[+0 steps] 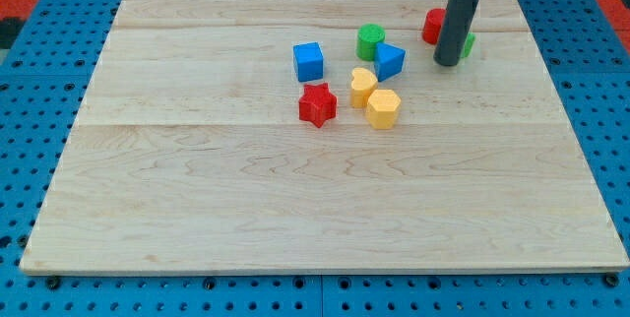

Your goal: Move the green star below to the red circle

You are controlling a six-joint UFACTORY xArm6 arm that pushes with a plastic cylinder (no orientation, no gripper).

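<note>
The green star (469, 45) lies near the view's top right, mostly hidden behind my rod; only its right edge shows. The red circle (431, 26) sits just up and left of it, its right part hidden by the rod. My tip (448, 63) rests on the board right at the green star's left side and just below the red circle.
A green round block (370, 40), a blue triangle (390, 60) and a blue cube (308, 61) lie left of my tip. A yellow heart (363, 84), a yellow hexagon (383, 107) and a red star (317, 104) sit below them. The wooden board (295, 209) ends close behind the red circle.
</note>
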